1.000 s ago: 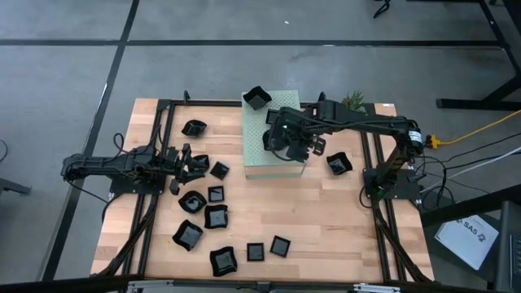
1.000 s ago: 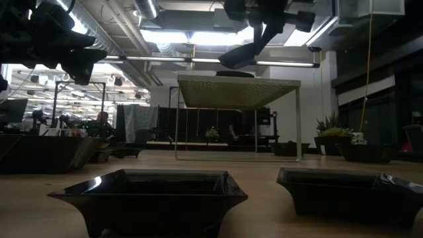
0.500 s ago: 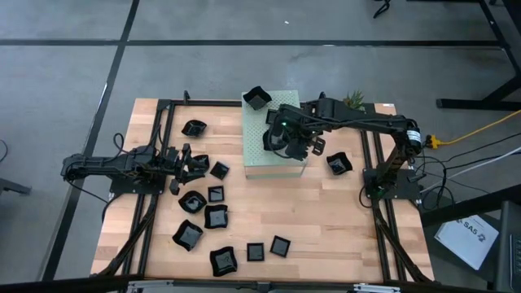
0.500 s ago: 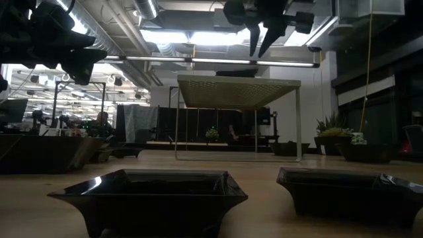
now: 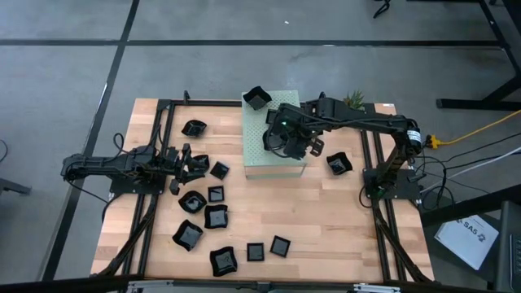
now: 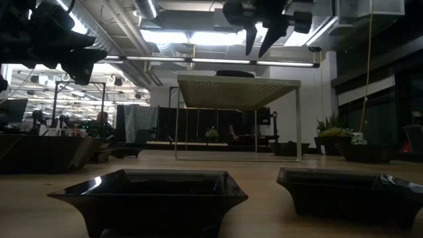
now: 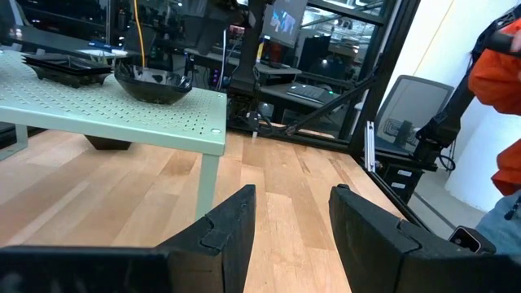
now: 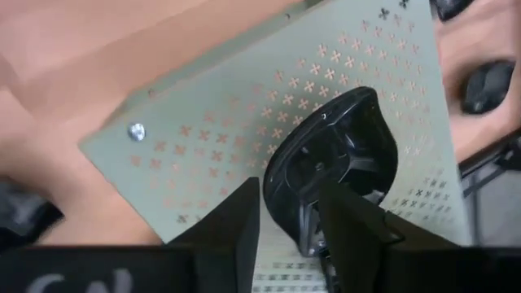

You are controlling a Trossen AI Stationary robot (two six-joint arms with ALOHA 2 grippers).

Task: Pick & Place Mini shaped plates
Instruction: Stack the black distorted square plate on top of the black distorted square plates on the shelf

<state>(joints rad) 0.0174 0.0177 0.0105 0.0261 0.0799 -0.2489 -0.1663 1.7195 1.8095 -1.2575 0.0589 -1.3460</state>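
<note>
Several glossy black mini shaped plates [image 5: 216, 216] lie scattered on the near left part of the wooden table. One plate [image 5: 338, 163] sits alone to the right of the pale green perforated box [image 5: 260, 155]. Another plate [image 5: 257, 98] rests on the box's far corner. My right gripper [image 6: 258, 39] hangs open above the box, clear of a round-rimmed plate [image 8: 334, 163] that lies flat on the box top [image 6: 234, 73]. My left gripper [image 5: 189, 163] waits open at the table's left, empty between its fingers [image 7: 291, 195].
The box stands on thin legs [image 6: 297, 122] mid-table, with one more dark dish [image 7: 151, 81] on its top in the left wrist view. A small plant [image 5: 352, 99] stands at the far right. A person's orange sleeve [image 7: 496, 65] shows beyond the table. Bare wood [image 5: 326, 220] lies near right.
My right gripper held a plate tilted below its fingers a second ago. It has opened and let go, and the plate now lies flat on the box top. The gripper has since stayed at the same height. The left arm has kept still.
</note>
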